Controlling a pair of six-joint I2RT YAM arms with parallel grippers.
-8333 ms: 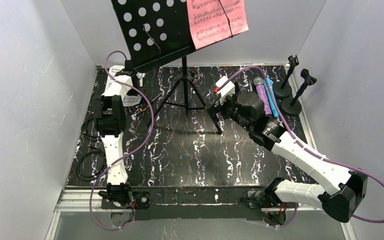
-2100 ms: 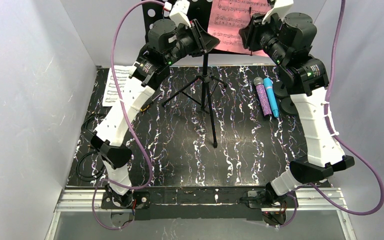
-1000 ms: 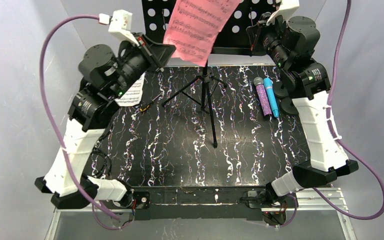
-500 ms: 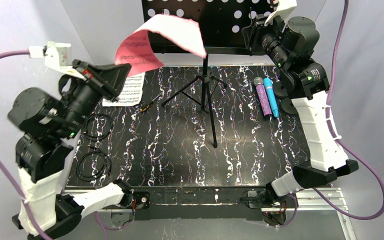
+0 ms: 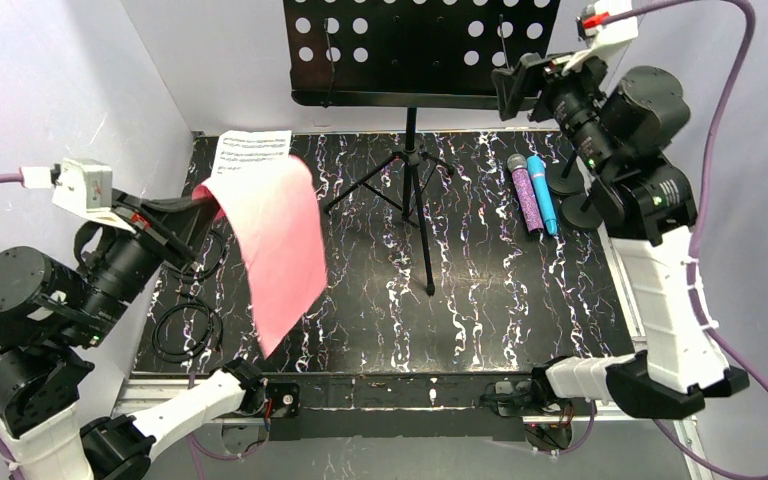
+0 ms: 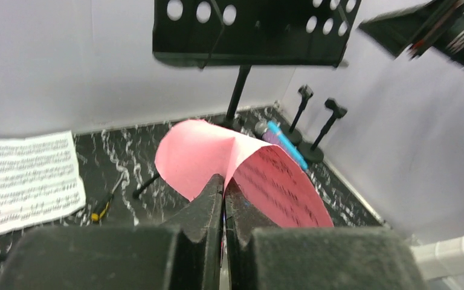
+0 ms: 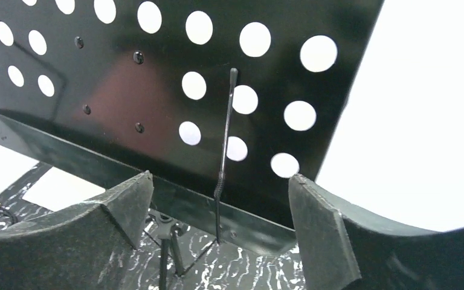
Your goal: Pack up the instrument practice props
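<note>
My left gripper [image 5: 200,205] is shut on the top corner of the pink music sheet [image 5: 280,250], which hangs curled above the table's left half. In the left wrist view the jaws [image 6: 224,187] pinch the sheet [image 6: 278,181]. The white music sheet [image 5: 252,145] lies flat at the back left. At the back right the purple glitter microphone [image 5: 527,200] and the blue microphone [image 5: 543,192] lie side by side. Two black mic holders [image 5: 565,180] [image 5: 582,212] stand beside them, partly behind my right arm. My right gripper [image 5: 520,88] is open at the stand's right end, holding nothing [image 7: 217,187].
The tall black tripod stand with its perforated plate [image 5: 420,45] rises at the back centre. Its wire page clip [image 7: 226,133] sits between my right fingers without touching them. Black coiled cable [image 5: 185,330] lies at the left edge. A small screwdriver [image 6: 103,208] rests near the white sheet.
The left arm has swung up and to the left, pulling the pink sheet off the stand. The right gripper has opened at the stand's right end.
</note>
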